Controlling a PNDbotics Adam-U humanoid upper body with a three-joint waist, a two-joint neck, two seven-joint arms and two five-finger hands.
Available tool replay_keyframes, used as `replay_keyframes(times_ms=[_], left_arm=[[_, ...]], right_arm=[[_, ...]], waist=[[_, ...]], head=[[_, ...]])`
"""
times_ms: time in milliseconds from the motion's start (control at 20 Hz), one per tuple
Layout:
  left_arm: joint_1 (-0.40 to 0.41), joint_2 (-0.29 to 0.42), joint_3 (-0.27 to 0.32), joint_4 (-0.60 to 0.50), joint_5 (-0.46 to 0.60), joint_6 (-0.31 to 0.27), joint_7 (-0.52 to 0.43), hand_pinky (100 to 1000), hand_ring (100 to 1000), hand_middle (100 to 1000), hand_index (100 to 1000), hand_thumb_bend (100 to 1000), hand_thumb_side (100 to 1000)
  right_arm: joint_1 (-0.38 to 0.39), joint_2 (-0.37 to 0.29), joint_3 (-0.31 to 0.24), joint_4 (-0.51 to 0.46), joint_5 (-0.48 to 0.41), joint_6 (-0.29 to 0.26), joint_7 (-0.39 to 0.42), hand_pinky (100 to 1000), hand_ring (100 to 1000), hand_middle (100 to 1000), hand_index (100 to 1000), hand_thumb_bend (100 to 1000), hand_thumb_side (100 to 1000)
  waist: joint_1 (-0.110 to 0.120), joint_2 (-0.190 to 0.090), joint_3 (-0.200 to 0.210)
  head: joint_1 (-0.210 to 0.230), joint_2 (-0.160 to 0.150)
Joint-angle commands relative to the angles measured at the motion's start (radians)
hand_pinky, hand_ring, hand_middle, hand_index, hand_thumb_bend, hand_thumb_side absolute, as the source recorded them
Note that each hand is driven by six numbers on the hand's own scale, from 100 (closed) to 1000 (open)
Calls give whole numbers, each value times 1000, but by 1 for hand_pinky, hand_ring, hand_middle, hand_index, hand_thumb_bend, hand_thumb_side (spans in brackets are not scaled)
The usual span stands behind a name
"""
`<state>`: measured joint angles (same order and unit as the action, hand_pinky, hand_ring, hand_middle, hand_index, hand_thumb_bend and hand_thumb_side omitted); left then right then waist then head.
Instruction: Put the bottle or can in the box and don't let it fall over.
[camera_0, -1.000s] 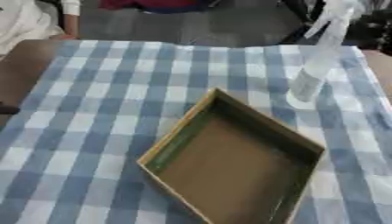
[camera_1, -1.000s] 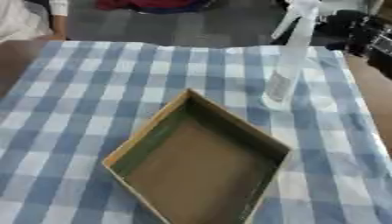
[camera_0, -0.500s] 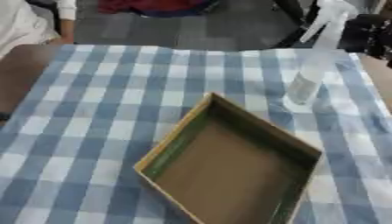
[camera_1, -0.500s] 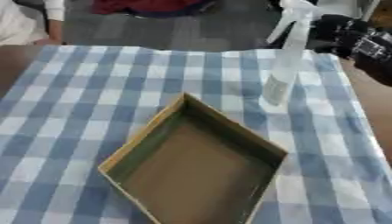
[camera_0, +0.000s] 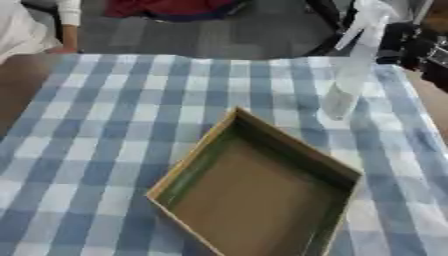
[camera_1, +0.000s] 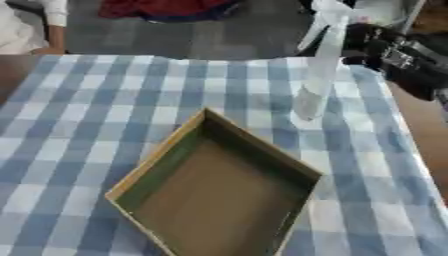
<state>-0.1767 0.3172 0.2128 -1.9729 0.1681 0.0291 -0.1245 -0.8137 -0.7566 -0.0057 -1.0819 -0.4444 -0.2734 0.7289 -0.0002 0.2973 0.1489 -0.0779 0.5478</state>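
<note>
Nearest the camera lay a shallow open cardboard box (camera_1: 219, 195), turned corner-on like a diamond, greenish along its inner left wall, brown on its floor, nothing inside. Rested flat on a blue-and-white checked tablecloth (camera_0: 105, 125) spread over the table.

Farther off, beyond the box's far corner and toward the right hand, stood a clear spray bottle (camera_0: 346, 82) with a white trigger head, upright on the cloth, apart from the box and not in it. Base set on the checks, neck rising past the table's far edge in the view.

Farther still, at the upper right, reached in the right hand (camera_1: 389, 52), black with silver parts, level with the bottle's upper half and just to its right. Close beside the neck; contact not clear. Fingers blurred into a dark mass, so open or closed could not be told.

Left of the hand, across the table's far edge, dark floor. At the far left corner, well apart from the hand, a person's white sleeve (camera_0: 68, 12).
</note>
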Motion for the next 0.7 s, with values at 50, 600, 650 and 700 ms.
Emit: replay_keyframes(times_ms=[50,600,650,700], left_arm=[[-9,22,1,-19,4,0,-4,1000,649,858,938,100,727],[-12,20,-1,-19,1,-2,-7,1000,649,857,939,100,727],[-12,20,-1,-19,0,-2,-7,1000,649,857,939,100,727],[-12,19,-2,-19,0,-2,-7,1000,648,857,939,100,726]], right_arm=[[-16,-25,-11,-4,9,-5,-6,929,1000,1000,1000,100,637],[-20,-33,-20,7,103,-7,-71,938,1000,1000,1000,100,663],[-20,-33,-20,6,103,-7,-72,938,1000,1000,1000,100,663],[-21,-33,-20,4,102,-8,-71,939,1000,1000,1000,100,668]], waist=[[0,-14,0],[1,-3,8],[1,-2,8],[1,-1,8]], head=[[0,-17],[3,-27],[4,-26],[5,-26]])
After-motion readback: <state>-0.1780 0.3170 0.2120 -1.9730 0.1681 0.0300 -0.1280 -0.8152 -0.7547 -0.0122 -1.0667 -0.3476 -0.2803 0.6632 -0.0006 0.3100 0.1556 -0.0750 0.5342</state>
